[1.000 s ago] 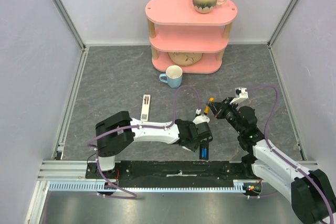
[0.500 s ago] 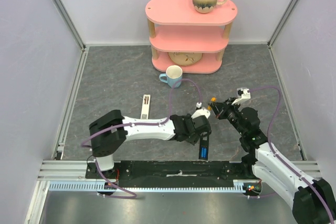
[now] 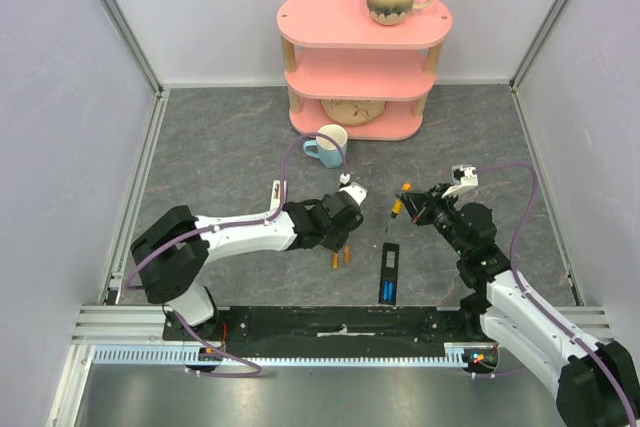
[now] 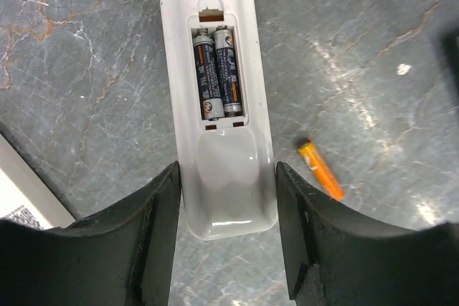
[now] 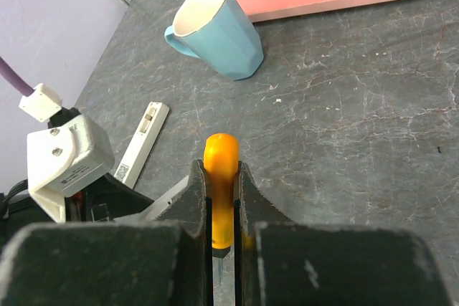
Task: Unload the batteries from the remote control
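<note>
Seen from above, the white remote (image 4: 215, 48) was hidden beneath the left gripper (image 3: 338, 235); only the left wrist view showed it clearly. Whether it rested on the grey table (image 4: 373, 48) or hung just above it could not be told. The print on the two dark batteries (image 4: 216, 73) was too small to read. A black slab (image 3: 388, 272) with a blue end lay on the table to the right of that gripper. What it was could not be made out, and the left wrist view cut it off at the frame's right edge. The tip of the screwdriver (image 5: 220, 152) was lost between the right gripper's fingers (image 5: 193, 198) in the wrist view.

The left gripper's fingers (image 4: 154, 231) stood wide apart, one pressed against each long side of the remote's near end, gripping it across its width. The remote faced back-up with its compartment uncovered, and the two batteries sat side by side inside. Two orange batteries (image 4: 320, 170) lay loose on the table, one of them just right of the remote and not touching it.

The right gripper (image 5: 221, 177) was closed almost fully, clamped on the screwdriver's orange handle, off to the right of the left gripper and apart from it
</note>
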